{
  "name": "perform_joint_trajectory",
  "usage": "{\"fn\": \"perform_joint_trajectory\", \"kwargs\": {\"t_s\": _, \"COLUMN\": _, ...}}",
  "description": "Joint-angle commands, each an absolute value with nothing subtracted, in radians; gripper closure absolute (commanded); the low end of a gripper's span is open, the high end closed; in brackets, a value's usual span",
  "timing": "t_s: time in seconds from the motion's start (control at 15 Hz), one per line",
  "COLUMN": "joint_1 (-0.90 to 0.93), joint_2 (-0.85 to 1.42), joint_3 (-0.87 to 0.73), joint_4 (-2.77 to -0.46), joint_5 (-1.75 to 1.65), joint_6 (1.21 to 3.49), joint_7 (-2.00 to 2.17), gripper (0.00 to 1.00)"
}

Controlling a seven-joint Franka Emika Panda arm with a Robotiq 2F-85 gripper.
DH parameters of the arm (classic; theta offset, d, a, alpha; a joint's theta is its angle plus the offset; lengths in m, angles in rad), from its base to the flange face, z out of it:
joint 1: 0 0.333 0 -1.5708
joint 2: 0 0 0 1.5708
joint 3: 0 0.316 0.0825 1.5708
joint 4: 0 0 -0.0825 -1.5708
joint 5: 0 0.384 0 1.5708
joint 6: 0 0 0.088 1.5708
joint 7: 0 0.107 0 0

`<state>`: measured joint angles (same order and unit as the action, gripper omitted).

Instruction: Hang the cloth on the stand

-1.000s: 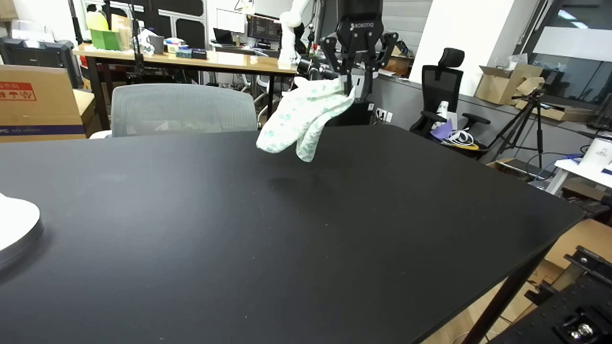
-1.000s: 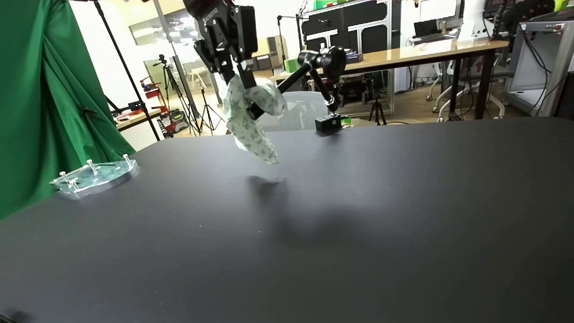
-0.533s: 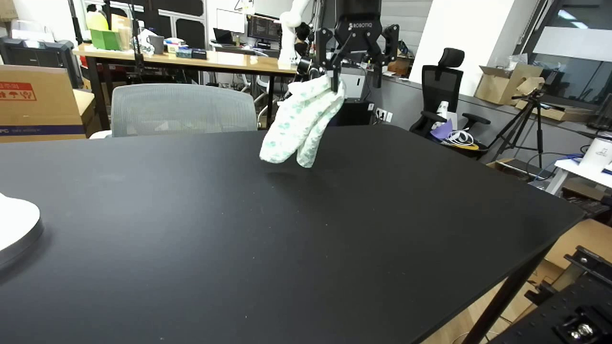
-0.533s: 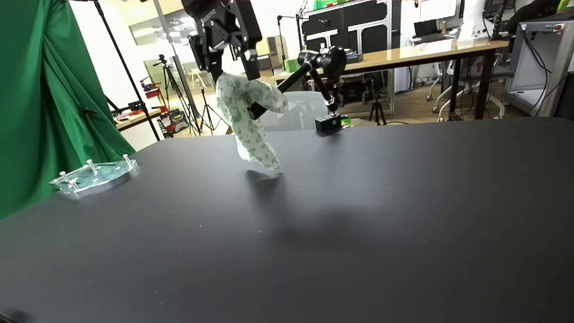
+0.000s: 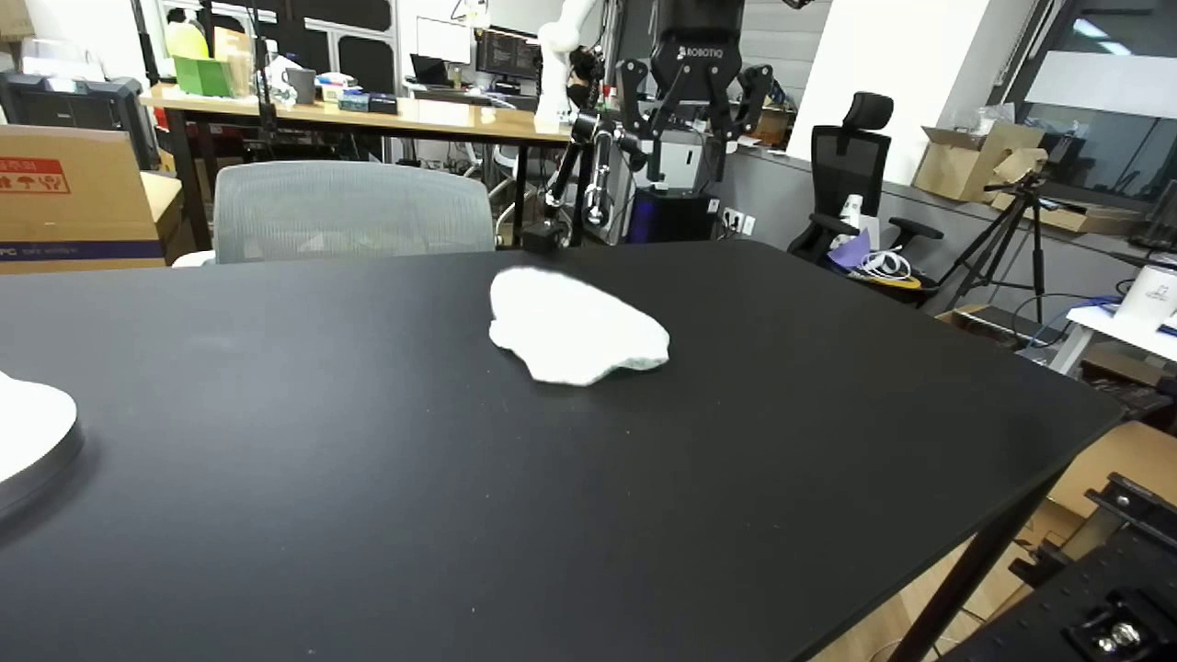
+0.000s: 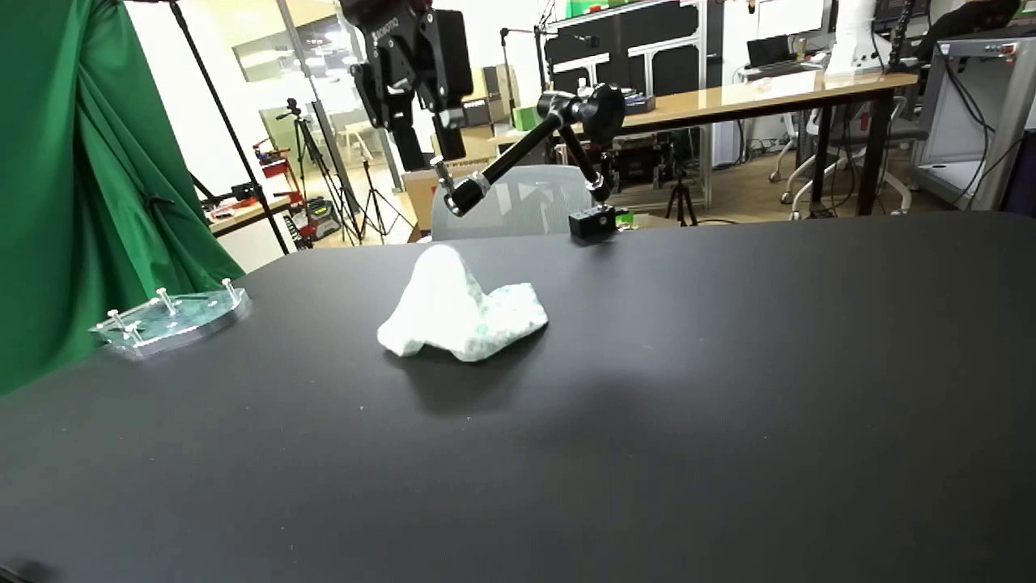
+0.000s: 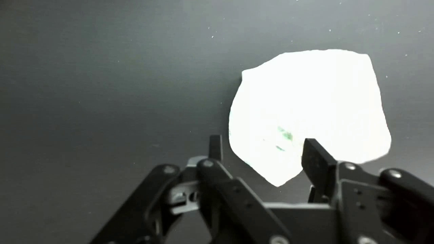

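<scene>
The white cloth [image 6: 445,308] with green print is loose and crumpled, resting on the black table. In the wrist view the same cloth [image 7: 315,101] looks overexposed, below and mostly to the right between the fingers. My gripper [image 5: 686,167] is well above it, jaws apart and holding nothing; in an exterior view the gripper [image 6: 432,154] is beside the upper end of the stand. That stand is a black jointed arm [image 6: 526,150] on a small block base [image 6: 592,222], its silver tip bare.
A clear plate with several upright posts [image 6: 174,320] lies at the table's far left in an exterior view. A white round disc [image 5: 32,428] sits at the table's side. A grey mesh chair [image 5: 354,211] stands behind the table [image 5: 386,515].
The cloth hung between the fingers, then from one finger as the jaws spread. Now it has come away and dropped onto the table, uncovering the stand's tip. The gripper has hardly moved.
</scene>
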<state>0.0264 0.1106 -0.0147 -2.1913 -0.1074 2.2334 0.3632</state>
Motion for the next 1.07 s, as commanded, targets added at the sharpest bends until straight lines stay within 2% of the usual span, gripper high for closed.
{"fn": "perform_joint_trajectory", "kwargs": {"t_s": 0.0, "joint_1": 0.013, "joint_2": 0.118, "joint_3": -0.019, "joint_4": -2.193, "joint_5": -0.065, "joint_6": 2.249, "joint_7": 0.312, "gripper": 0.65}}
{"fn": "perform_joint_trajectory", "kwargs": {"t_s": 0.27, "joint_1": 0.03, "joint_2": 0.121, "joint_3": -0.004, "joint_4": -2.226, "joint_5": -0.093, "joint_6": 2.264, "joint_7": 0.25, "gripper": 0.93}}
{"fn": "perform_joint_trajectory", "kwargs": {"t_s": 0.4, "joint_1": 0.045, "joint_2": 0.123, "joint_3": 0.006, "joint_4": -2.257, "joint_5": -0.131, "joint_6": 2.298, "joint_7": 0.239, "gripper": 1.0}}
{"fn": "perform_joint_trajectory", "kwargs": {"t_s": 0.47, "joint_1": 0.053, "joint_2": 0.126, "joint_3": 0.01, "joint_4": -2.272, "joint_5": -0.145, "joint_6": 2.315, "joint_7": 0.235, "gripper": 0.63}}
{"fn": "perform_joint_trajectory", "kwargs": {"t_s": 0.6, "joint_1": 0.066, "joint_2": 0.137, "joint_3": 0.013, "joint_4": -2.3, "joint_5": -0.189, "joint_6": 2.38, "joint_7": 0.249, "gripper": 0.67}}
{"fn": "perform_joint_trajectory", "kwargs": {"t_s": 1.0, "joint_1": 0.126, "joint_2": 0.204, "joint_3": -0.047, "joint_4": -2.39, "joint_5": -0.513, "joint_6": 2.644, "joint_7": 0.479, "gripper": 0.26}}
